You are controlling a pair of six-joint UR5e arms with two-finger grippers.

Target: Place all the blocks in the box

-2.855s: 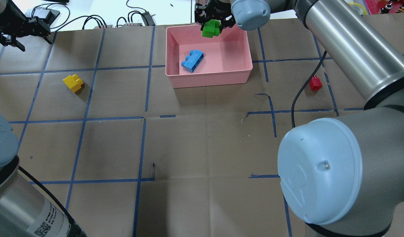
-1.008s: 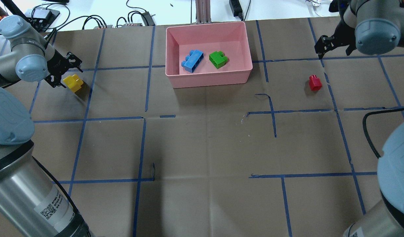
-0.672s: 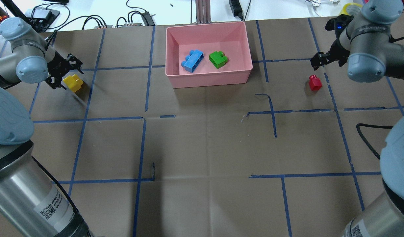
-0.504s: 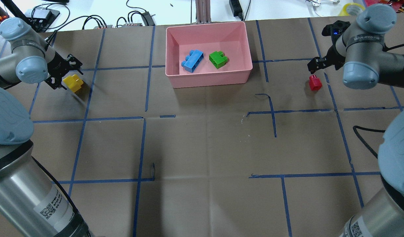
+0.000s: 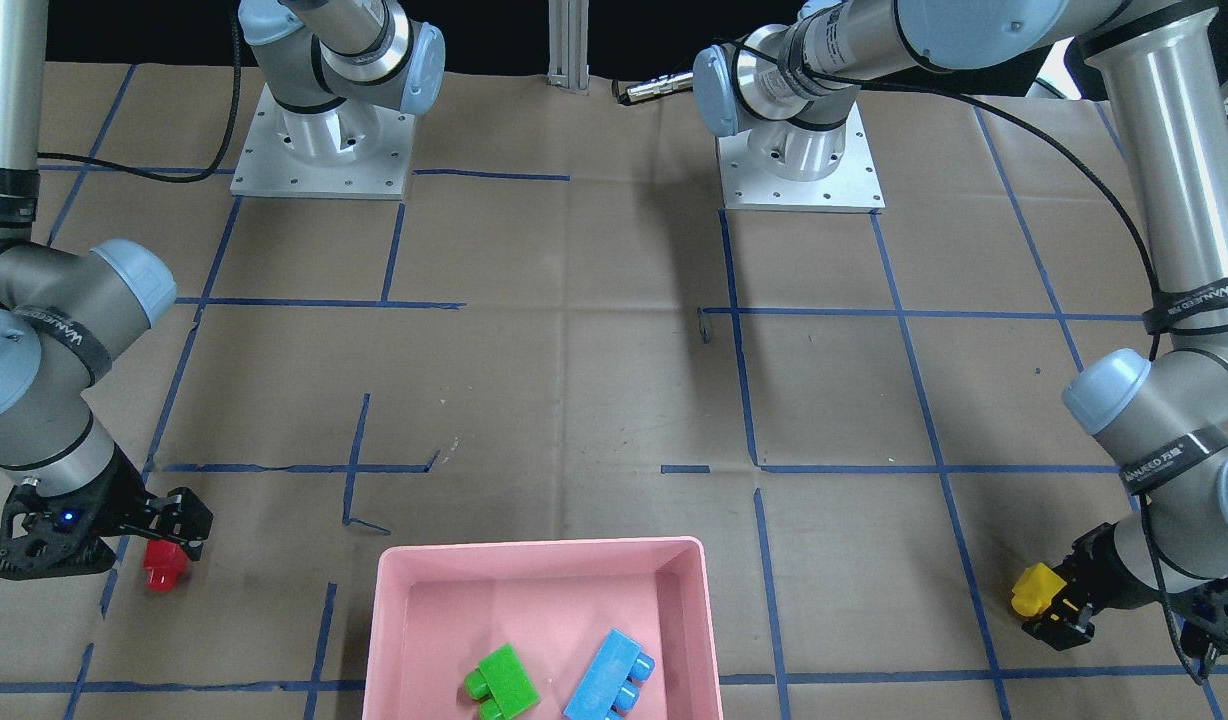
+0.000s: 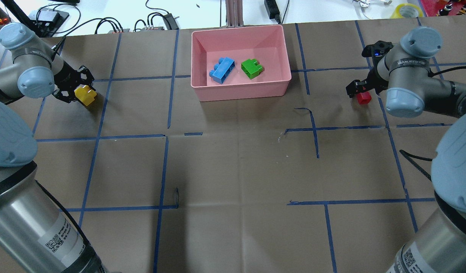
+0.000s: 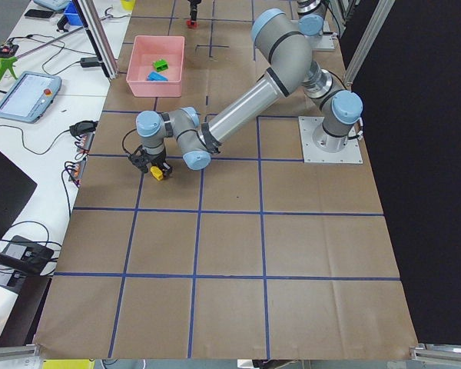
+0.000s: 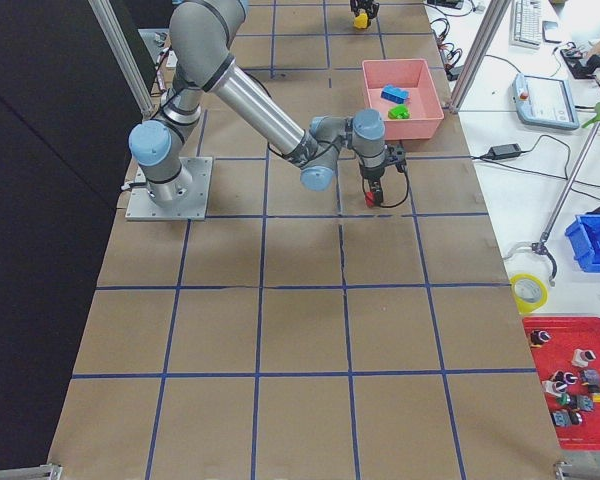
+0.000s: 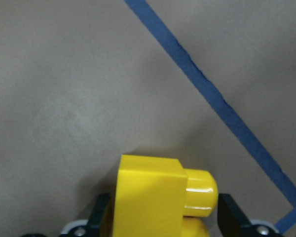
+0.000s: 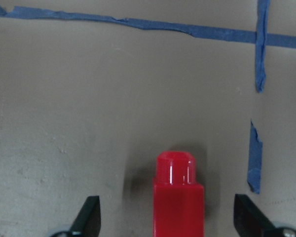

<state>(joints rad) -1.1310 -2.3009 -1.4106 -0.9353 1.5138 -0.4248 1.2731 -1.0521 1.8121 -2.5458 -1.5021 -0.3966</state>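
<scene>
Half done, by my judgement. The left gripper (image 9: pixel 165 213) is closing around the yellow brick (image 6: pixel 85 95) on the counter (image 6: pixel 233 163), well left of the pink box (image 6: pixel 240 93). The blue brick (image 6: pixel 222 69) and green brick (image 6: pixel 252 68) lie inside it. The right gripper (image 10: pixel 165 217), spread wide, straddles the red brick (image 6: pixel 364 97).

Glossy plastic yellow block (image 9: pixel 148 197); matt paper tabletop (image 9: pixel 64 74).

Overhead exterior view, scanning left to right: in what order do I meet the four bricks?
yellow brick → blue brick → green brick → red brick
</scene>
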